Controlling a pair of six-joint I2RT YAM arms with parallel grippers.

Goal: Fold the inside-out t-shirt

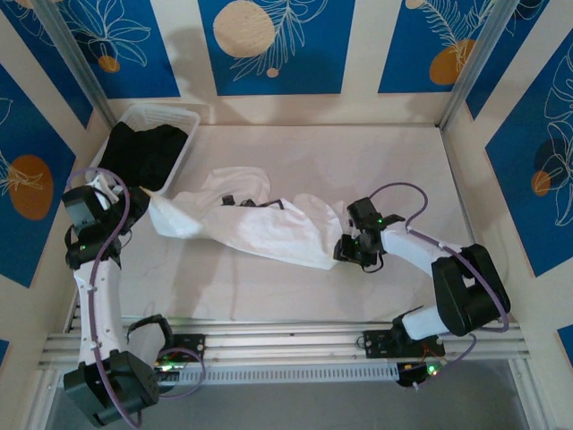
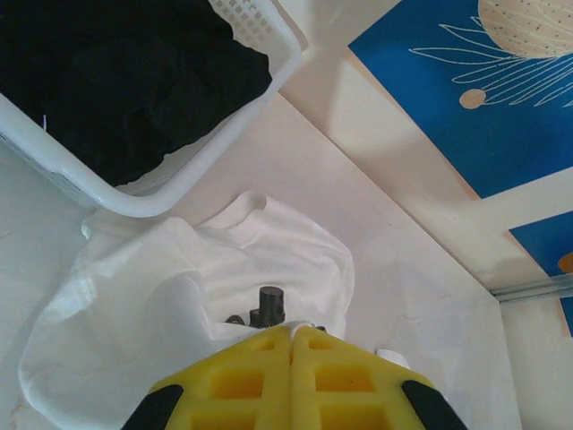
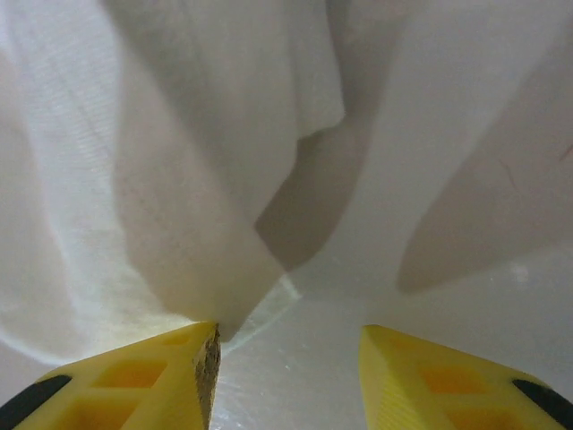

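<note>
The inside-out t-shirt (image 1: 260, 228) lies crumpled in a long white band across the middle of the table. Its left end lies just below the basket. My left gripper (image 1: 134, 199) is at that left end. In the left wrist view its yellow fingers (image 2: 291, 330) are pressed together with a sliver of white cloth pinched at the tips, and the shirt (image 2: 179, 296) spreads out beyond them. My right gripper (image 1: 343, 249) is at the shirt's right end. Its fingers (image 3: 288, 336) stand apart over the table, and a hanging fold of the shirt (image 3: 179, 206) touches the left fingertip.
A white plastic basket (image 1: 183, 154) holding a black garment (image 1: 143, 152) stands at the back left, close to the left gripper and against the wall. Walls close the table on three sides. Bare tabletop (image 1: 385, 170) lies at the back right and in front of the shirt.
</note>
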